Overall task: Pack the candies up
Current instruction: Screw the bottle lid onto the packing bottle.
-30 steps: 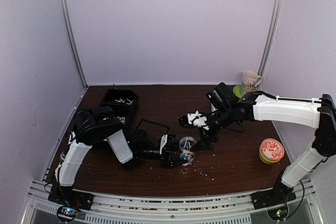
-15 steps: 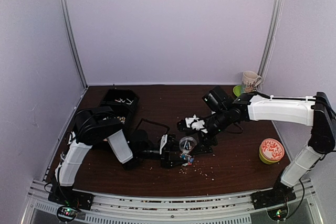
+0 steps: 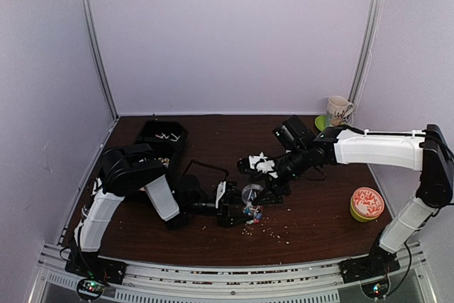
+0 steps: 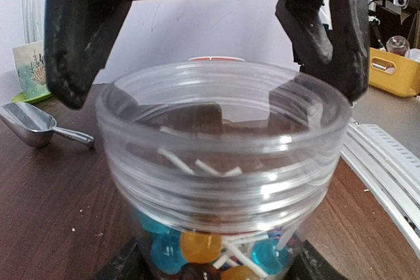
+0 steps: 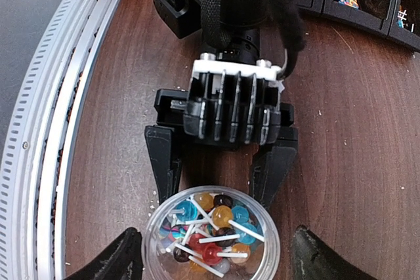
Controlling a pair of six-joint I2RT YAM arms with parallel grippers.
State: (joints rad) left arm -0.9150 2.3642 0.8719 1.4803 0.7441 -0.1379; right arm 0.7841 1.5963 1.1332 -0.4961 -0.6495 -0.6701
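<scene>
Jar (image 5: pixel 210 244) of candies (image 5: pixel 222 216), low centre of right wrist frame, clamped by left gripper (image 5: pixel 216 193) to keep it steady — right gripper (image 5: pixel 213 258) spread wide over it, seemingly empty.

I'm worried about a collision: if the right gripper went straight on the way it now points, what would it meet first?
Probably the clear jar held by the left gripper. Its open mouth, with lollipops inside, lies between the fingers of the open right gripper. How far off it is stays unclear.
</scene>
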